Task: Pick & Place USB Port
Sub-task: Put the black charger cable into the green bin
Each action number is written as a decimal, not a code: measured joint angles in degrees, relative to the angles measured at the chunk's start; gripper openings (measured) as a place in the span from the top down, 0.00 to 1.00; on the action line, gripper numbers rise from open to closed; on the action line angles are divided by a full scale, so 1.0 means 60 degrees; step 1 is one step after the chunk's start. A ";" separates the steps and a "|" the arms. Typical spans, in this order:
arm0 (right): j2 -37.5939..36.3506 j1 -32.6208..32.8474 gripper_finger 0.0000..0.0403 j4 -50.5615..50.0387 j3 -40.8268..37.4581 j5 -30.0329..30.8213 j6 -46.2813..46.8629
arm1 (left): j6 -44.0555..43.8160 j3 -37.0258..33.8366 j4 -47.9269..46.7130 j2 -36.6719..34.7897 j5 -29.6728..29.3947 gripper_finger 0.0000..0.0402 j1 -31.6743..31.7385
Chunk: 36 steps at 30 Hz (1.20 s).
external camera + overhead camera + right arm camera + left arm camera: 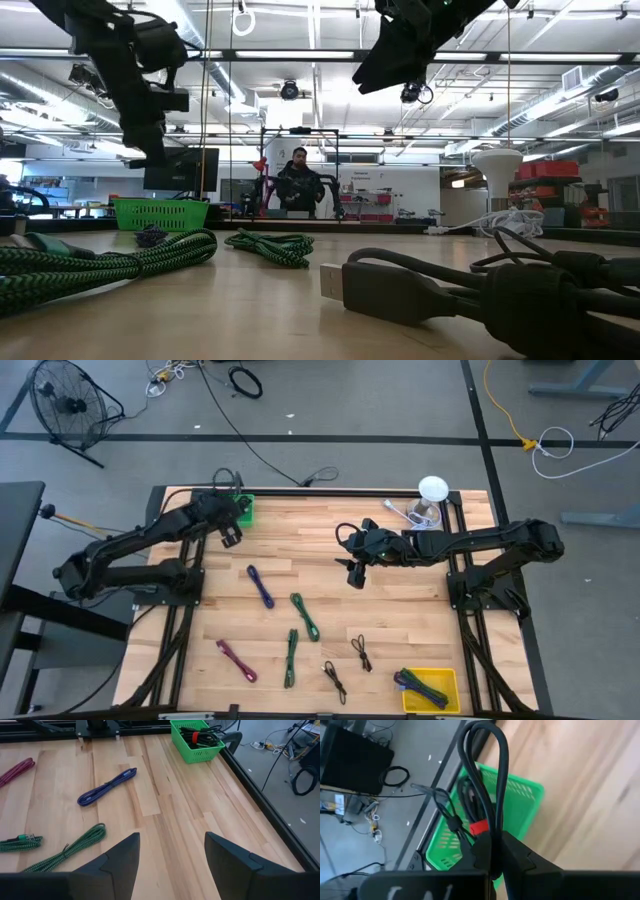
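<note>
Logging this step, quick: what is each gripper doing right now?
Left gripper: shut on a black cable, above the green basket.
Right gripper: open, empty, over the table.

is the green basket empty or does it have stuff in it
Not empty: the green basket holds dark cables with a red tie. The left gripper holds another black cable above it.

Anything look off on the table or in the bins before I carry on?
Nothing looks spilled or damaged. The left gripper holds a black cable by the green basket; the right gripper hangs open above bare wood. Loose cables lie scattered, and the yellow bin holds some.
</note>
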 joint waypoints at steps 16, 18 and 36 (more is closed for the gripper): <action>0.0000 0.0000 0.44 0.0030 0.0000 0.0007 -0.0010 | -0.0510 -0.0043 0.1380 0.1427 0.0939 0.95 0.1543; 0.0000 -0.0003 0.44 0.0171 -0.0090 0.0006 -0.0010 | -0.0515 -0.0043 0.1387 0.1834 0.0849 0.95 0.1624; 0.0007 -0.0022 0.44 0.1778 -0.1257 0.0011 -0.0363 | -0.0492 -0.0032 0.2692 0.4008 0.0929 0.93 0.2097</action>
